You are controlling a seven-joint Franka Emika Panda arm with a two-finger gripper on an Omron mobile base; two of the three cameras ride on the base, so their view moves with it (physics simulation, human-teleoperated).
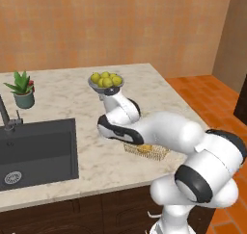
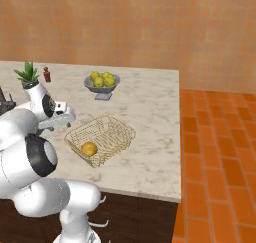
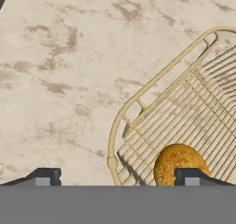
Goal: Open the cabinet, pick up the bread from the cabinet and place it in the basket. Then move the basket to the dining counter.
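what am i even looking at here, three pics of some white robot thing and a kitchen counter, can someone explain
It's a white robot arm on a base. Two pictures come from cameras behind it, left and right; the third looks along its hand. Its pincer has two dark fingertips, standing wide apart and holding nothing. On the beige dining counter sits a yellow wire basket with a bread bun inside. Also there: a bowl of yellow-green fruit, a potted plant, a small red bottle and a dark sink.

The bread [image 3: 177,163] lies in the basket [image 3: 138,98] on the dining counter [image 3: 60,80].
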